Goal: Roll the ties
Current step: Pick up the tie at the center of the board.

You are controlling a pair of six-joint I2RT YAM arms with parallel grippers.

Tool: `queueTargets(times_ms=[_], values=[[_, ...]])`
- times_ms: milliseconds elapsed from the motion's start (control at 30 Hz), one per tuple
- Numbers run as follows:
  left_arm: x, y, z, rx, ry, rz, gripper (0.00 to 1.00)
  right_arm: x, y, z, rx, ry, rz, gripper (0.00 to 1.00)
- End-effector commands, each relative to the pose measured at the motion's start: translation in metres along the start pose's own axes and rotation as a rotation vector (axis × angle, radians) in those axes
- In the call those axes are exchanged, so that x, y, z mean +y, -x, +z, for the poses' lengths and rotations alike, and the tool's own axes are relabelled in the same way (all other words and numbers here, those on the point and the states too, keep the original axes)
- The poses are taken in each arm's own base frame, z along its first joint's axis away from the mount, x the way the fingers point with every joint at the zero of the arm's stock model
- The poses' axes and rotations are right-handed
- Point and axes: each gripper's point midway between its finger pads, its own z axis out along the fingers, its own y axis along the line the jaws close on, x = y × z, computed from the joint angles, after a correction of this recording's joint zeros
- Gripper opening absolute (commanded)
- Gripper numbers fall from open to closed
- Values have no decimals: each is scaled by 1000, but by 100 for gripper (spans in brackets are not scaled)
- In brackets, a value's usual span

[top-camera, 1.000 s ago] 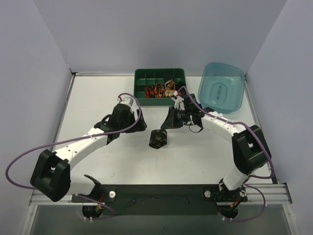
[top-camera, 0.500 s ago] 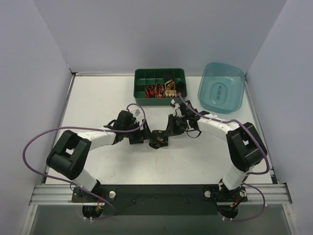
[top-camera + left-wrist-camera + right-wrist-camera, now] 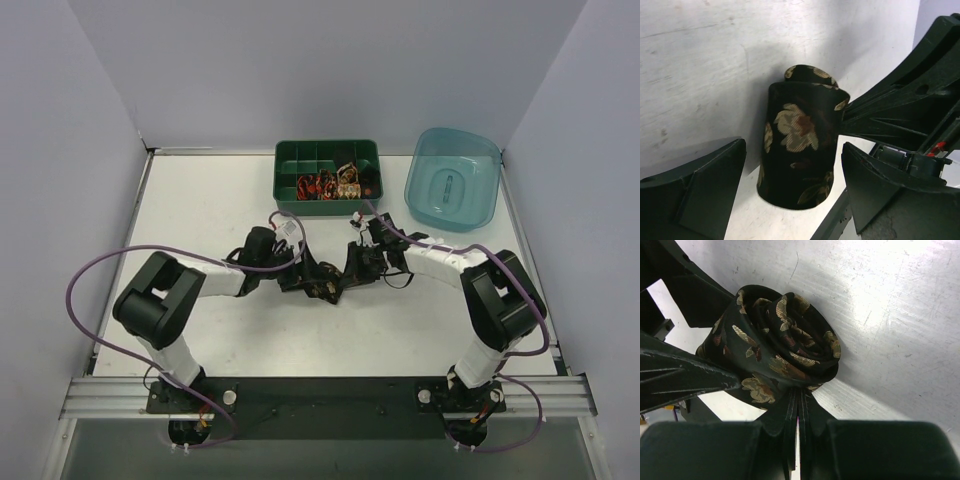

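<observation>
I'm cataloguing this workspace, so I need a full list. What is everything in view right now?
rolled tie: one, black with gold flowers, mid-table between the grippers
coiled ties: several, exact count unclear, dark with red and gold, in the tray's near compartments
tray: one, dark green, far side of the table
tub: one, translucent teal, right of the tray
table: one, white
left gripper: one, black, open, a finger on either side of the rolled tie
right gripper: one, black, shut, tips against the rolled tie
</observation>
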Motion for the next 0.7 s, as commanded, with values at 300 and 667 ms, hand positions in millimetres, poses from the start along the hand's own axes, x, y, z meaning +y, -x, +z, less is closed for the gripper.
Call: queueTargets(times_ms=[300, 667], values=[[-1, -10, 31, 37, -9, 98, 75, 25, 30, -7, -52, 53, -27, 0], [-38, 15, 24, -134, -262, 144, 31, 41, 45, -20, -82, 125, -35, 1]])
